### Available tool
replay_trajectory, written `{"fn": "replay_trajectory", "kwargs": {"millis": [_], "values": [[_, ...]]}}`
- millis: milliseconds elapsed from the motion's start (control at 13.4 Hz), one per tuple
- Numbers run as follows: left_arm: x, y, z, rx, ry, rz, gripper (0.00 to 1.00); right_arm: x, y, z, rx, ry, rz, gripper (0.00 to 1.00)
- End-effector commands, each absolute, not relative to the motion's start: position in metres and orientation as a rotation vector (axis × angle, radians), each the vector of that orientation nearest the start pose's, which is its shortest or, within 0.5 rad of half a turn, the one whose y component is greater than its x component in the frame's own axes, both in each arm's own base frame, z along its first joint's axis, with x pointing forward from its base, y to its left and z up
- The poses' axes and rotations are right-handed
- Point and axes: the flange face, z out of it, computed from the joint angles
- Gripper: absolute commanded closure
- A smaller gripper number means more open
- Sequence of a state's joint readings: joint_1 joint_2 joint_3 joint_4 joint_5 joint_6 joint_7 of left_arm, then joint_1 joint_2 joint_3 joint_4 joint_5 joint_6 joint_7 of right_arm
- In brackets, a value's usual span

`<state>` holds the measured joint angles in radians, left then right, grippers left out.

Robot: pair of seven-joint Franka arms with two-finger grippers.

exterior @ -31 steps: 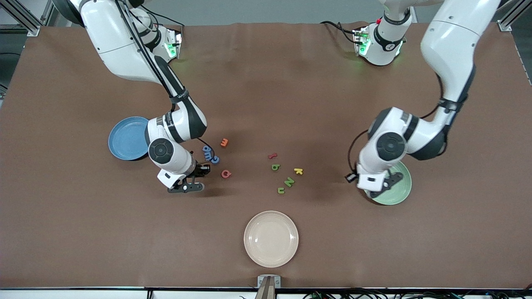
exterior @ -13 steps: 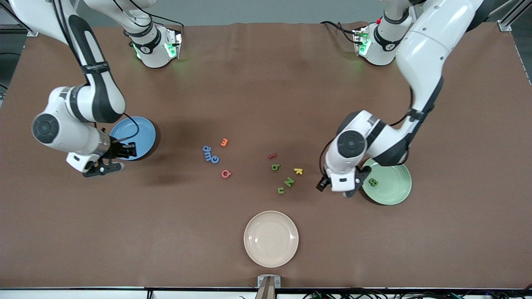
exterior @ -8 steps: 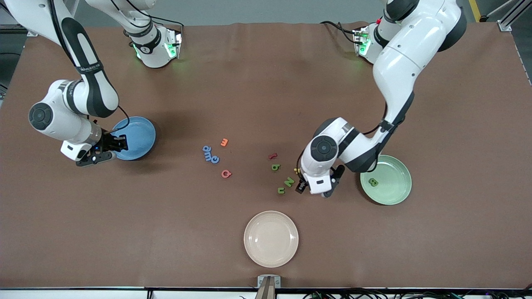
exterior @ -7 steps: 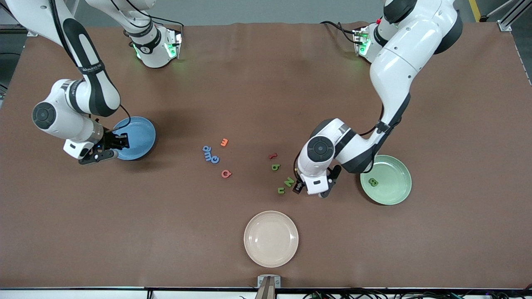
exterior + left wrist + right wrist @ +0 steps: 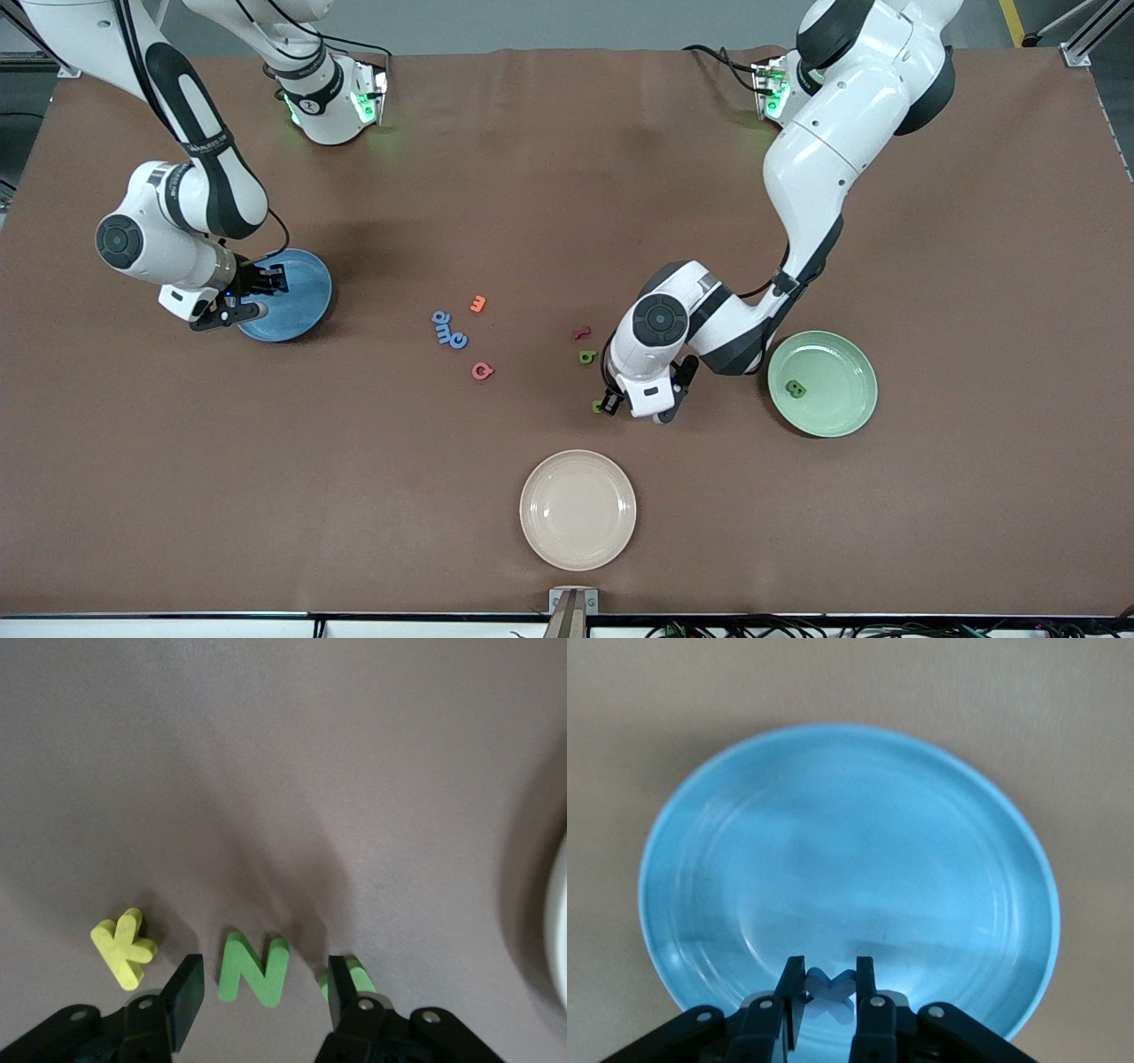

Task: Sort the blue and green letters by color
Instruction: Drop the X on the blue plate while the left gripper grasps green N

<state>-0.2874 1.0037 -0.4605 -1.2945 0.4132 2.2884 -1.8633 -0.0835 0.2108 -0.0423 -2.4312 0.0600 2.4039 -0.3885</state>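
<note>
Front view shows my right gripper (image 5: pixel 252 297) over the edge of the blue plate (image 5: pixel 301 297) at the right arm's end of the bench (image 5: pixel 567 177). My right wrist view shows those fingers (image 5: pixel 793 997) pinching a small blue letter (image 5: pixel 830 989) above the plate's rim.

My left gripper (image 5: pixel 620 406) sits low over the cluster of letters near the middle of the bench. In my left wrist view the fingers (image 5: pixel 183 997) are spread apart, with the green N (image 5: pixel 254 968) lying flat between them; the yellow K (image 5: pixel 124 946) lies just beside one finger, outside the gap, and another green letter (image 5: pixel 354 976) is partly hidden by the other finger.

One dark green letter (image 5: pixel 796 388) lies in the pale green plate (image 5: pixel 842 359) at the left arm's end. A green b (image 5: pixel 586 356) and a red letter (image 5: pixel 580 334) lie near my left wrist. Three blue letters (image 5: pixel 447 329) lie bunched together toward the right arm's end, with an orange letter (image 5: pixel 477 304) and a pink letter (image 5: pixel 482 370) close by. A cream plate (image 5: pixel 578 509) sits nearest the front camera.
</note>
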Motion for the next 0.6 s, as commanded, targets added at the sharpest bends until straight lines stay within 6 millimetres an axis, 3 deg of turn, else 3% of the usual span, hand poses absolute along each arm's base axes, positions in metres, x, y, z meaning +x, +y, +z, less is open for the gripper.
{"fn": "replay_trajectory", "kwargs": {"millis": [0,75,149,224,299,373,523], "values": [[0.612,-0.442,0.172,-2.792,-1.642,0.013,0.35,0.438,-0.065,0.208,-3.021,-0.325,0.338,0.86],[0.611,-0.442,0.170,-2.787,-1.636,0.012,0.36,0.436,-0.065,0.206,-3.019,-0.323,0.347,0.85],[0.611,-0.441,0.169,-2.786,-1.633,0.014,0.39,0.436,-0.064,0.207,-3.018,-0.325,0.349,0.70],[0.610,-0.441,0.167,-2.786,-1.626,0.014,0.47,0.437,-0.064,0.209,-3.021,-0.328,0.341,0.30],[0.611,-0.441,0.169,-2.792,-1.618,0.009,0.65,0.438,-0.064,0.212,-3.023,-0.328,0.332,0.10],[0.611,-0.440,0.170,-2.792,-1.615,0.004,0.75,0.440,-0.063,0.216,-3.027,-0.329,0.316,0.09],[0.611,-0.440,0.169,-2.790,-1.616,0.010,0.71,0.445,-0.054,0.226,-3.034,-0.342,0.293,0.08]]}}
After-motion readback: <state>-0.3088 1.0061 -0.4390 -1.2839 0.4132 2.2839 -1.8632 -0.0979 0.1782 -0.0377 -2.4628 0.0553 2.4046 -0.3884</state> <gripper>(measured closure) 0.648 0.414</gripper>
